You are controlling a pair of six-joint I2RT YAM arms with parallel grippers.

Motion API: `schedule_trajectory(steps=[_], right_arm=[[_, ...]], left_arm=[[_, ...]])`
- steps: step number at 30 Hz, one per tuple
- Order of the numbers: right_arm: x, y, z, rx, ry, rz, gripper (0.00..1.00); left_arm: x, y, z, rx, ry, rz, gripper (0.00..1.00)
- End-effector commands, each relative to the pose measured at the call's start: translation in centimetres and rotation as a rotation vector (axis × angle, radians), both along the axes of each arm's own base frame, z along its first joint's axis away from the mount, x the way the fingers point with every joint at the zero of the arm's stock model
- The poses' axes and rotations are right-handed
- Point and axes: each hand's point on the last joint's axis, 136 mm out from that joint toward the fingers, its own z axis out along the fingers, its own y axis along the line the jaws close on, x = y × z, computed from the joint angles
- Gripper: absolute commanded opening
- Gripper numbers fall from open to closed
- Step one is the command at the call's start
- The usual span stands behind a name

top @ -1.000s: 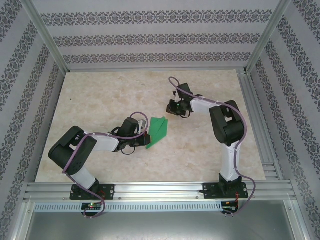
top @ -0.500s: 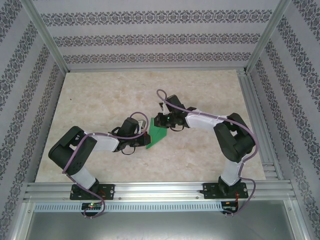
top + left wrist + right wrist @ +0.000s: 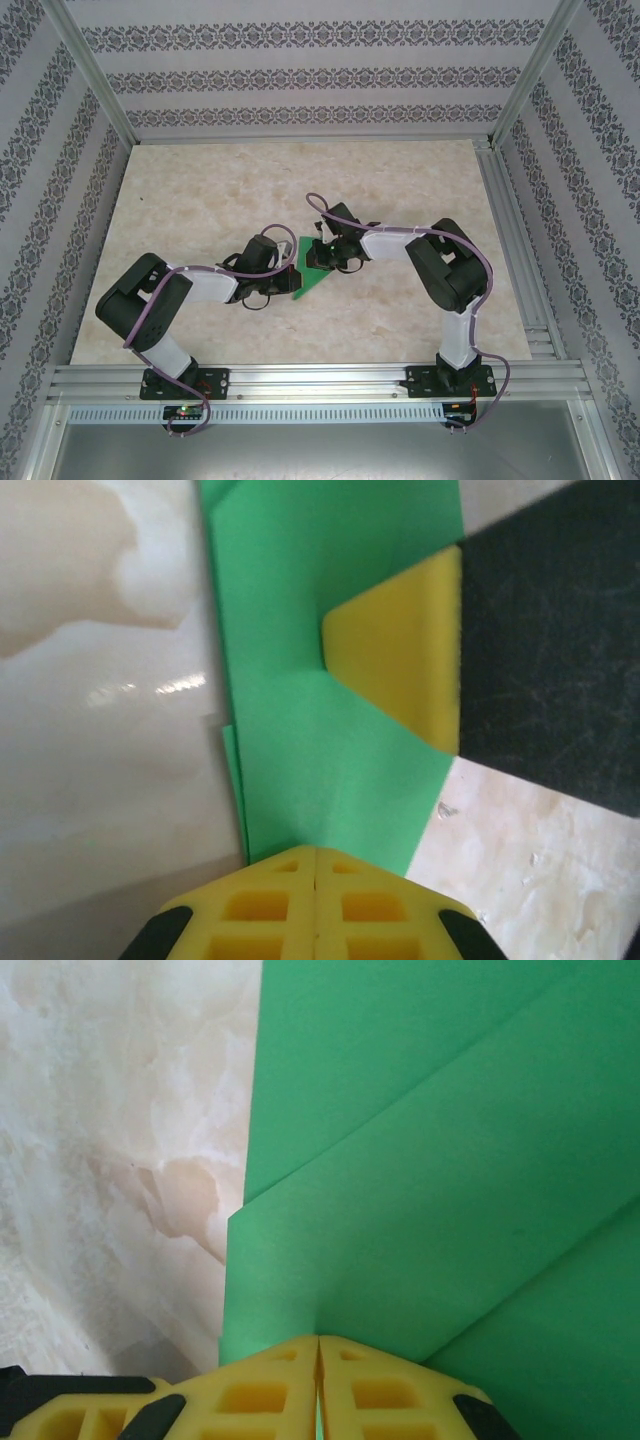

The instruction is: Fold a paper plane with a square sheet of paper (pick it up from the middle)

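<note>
Left gripper [image 3: 316,865] has its jaws squeezed completely together, tips sitting at the near edge of the green paper [image 3: 300,730], which lies flat and is folded into layers. Right gripper [image 3: 319,1350], same deal: jaws closed with no gap, tips at the paper's edge where a diagonal crease runs off. I think both are pressing down on it rather than pinching it, but the wrist views are too close to be sure. From above, they meet over the paper from either side, mid-table [image 3: 200,190], its narrow end pointing toward the arm bases.
</note>
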Motion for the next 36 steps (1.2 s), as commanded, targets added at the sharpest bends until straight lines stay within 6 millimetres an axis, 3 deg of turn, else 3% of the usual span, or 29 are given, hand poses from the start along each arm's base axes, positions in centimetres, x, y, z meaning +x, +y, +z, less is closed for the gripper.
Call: schedule_trajectory(steps=[1,5,12,20,28,36], right_arm=[[-1.0,-2.0,-3.7,-0.123,0.067,-0.007,0.09],[-1.4,-2.9,-5.0,-0.186,0.086,0.01,0.09],[-1.4,-3.2,-5.5,-0.22,0.09,0.018,0.09],[-1.5,-3.6,-5.9,-0.251,0.101,0.012,0.09],[-1.6,-4.2,-6.5,-0.294,0.11,0.004,0.09],[-1.6,-4.6,-7.2,-0.325,0.128,-0.007,0.08]], left_arm=[[-1.0,-0.3,1.0,-0.069,0.057,-0.038,0.09],[-0.4,-0.9,2.0,-0.107,0.046,-0.072,0.13],[-0.2,-1.2,1.4,-0.067,0.054,-0.108,0.17],[-0.6,-0.6,-1.0,0.036,0.098,-0.107,0.16],[-2.2,-0.1,-2.6,0.079,0.142,-0.114,0.15],[-4.6,-0.6,-2.6,0.058,0.165,-0.126,0.13]])
